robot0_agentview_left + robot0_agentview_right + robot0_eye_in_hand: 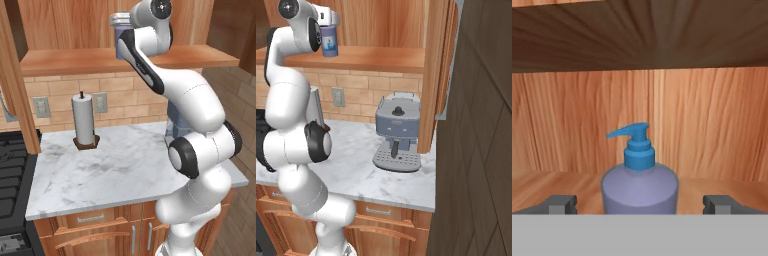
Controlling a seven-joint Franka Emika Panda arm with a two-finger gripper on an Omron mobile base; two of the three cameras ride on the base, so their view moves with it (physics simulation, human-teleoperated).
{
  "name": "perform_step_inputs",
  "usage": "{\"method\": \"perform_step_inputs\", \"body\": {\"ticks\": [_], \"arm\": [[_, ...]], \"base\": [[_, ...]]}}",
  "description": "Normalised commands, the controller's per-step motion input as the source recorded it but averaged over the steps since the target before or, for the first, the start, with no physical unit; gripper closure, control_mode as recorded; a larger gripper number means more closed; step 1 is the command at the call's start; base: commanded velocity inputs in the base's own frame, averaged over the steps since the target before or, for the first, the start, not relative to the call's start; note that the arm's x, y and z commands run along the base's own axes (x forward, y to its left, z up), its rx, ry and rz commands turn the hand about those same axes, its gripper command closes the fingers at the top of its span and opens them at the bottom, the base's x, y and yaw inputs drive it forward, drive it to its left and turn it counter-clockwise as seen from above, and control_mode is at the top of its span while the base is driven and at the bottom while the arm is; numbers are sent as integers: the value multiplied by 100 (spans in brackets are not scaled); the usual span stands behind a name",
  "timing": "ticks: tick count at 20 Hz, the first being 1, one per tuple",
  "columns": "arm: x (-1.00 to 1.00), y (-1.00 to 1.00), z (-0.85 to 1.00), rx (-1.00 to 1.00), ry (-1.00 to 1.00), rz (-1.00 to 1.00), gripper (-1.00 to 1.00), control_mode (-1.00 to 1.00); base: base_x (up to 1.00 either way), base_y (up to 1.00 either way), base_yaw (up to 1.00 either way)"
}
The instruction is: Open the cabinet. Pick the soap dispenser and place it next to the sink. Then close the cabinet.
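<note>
The soap dispenser (639, 187), a lavender bottle with a blue pump top, stands upright on the wooden shelf floor of the cabinet (552, 182). My gripper (640, 204) is open, and its two fingertips (562, 204) stand wide apart on either side of the bottle's body, without touching it. From the right base view the bottle (330, 44) shows its pale blue label at the front of the cabinet (386, 57) shelf, with my hand reaching in from just above it. In the left base view the arm covers most of the bottle (119, 47). Both doors stand open. The sink is out of view.
Below the cabinet lies a marble counter (120, 170). It carries a white paper towel roll (83, 120) at the back left and a grey-blue coffee machine (397, 130) at the back right. A black stove (12, 170) borders the counter's left end. The open right door (441, 70) juts out beside the coffee machine.
</note>
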Motion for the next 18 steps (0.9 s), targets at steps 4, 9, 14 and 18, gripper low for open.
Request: {"method": "perform_step_inputs", "body": {"ticks": [4, 9, 14, 18], "arm": [[7, 9, 0, 1, 0, 3, -100, -100], [11, 4, 0, 0, 0, 4, -100, -100], [17, 0, -3, 0, 0, 4, -100, -100], [16, 0, -8, 0, 2, 3, -100, -100]], "base": [[0, 0, 0], [0, 0, 0], [0, 0, 0], [0, 0, 0]]}}
